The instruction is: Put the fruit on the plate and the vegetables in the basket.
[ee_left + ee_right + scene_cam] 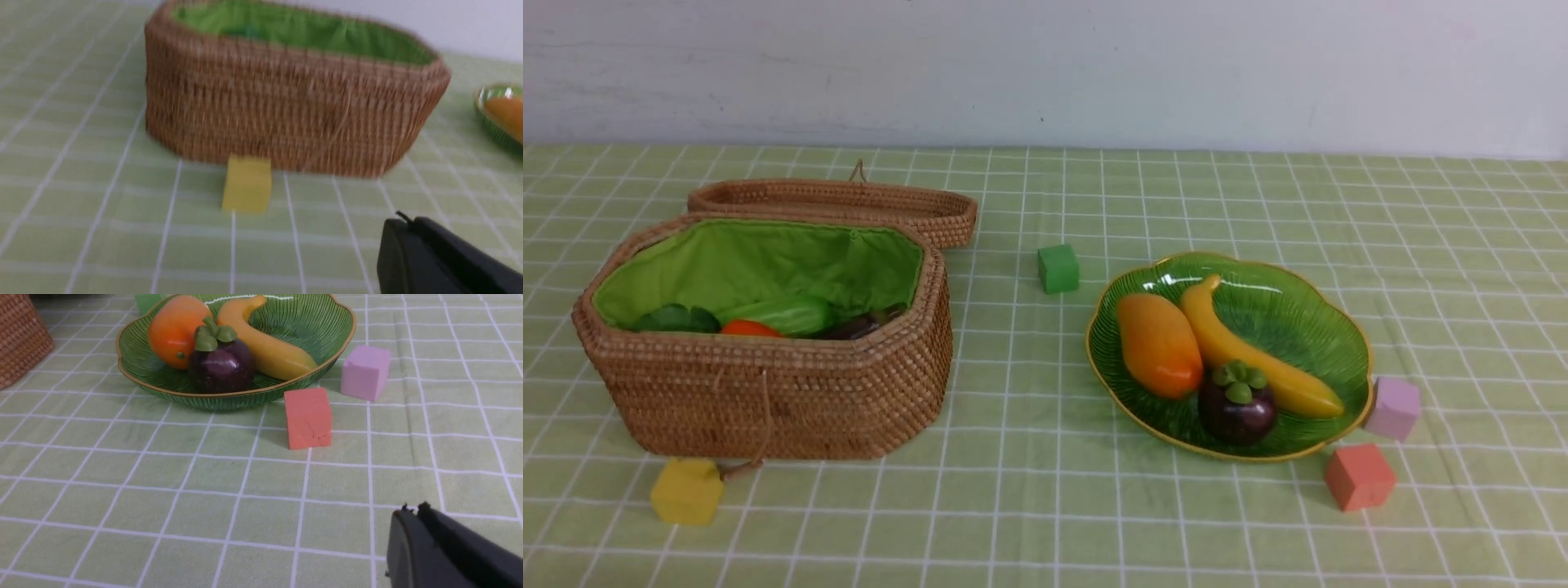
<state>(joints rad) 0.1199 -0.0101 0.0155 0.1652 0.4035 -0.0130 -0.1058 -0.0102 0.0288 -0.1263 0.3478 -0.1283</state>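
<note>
Fruit (1225, 359) lying in green plate (1331, 327); vegetables (776, 318) inside wicker basket (768, 392).

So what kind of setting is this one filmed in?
Most likely a staged tabletop test setup, not a real kitchen: a green checked tablecloth against a bare pale wall, toy fruit on a green glass plate, and foam-like coloured cubes such as the orange-red cube scattered about.

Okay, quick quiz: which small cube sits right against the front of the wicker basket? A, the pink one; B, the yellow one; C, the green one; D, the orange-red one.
B: the yellow cube sits at the front foot of the basket, while the green cube lies left of the plate, and the pink cube and orange-red cube are beside that plate.
</note>
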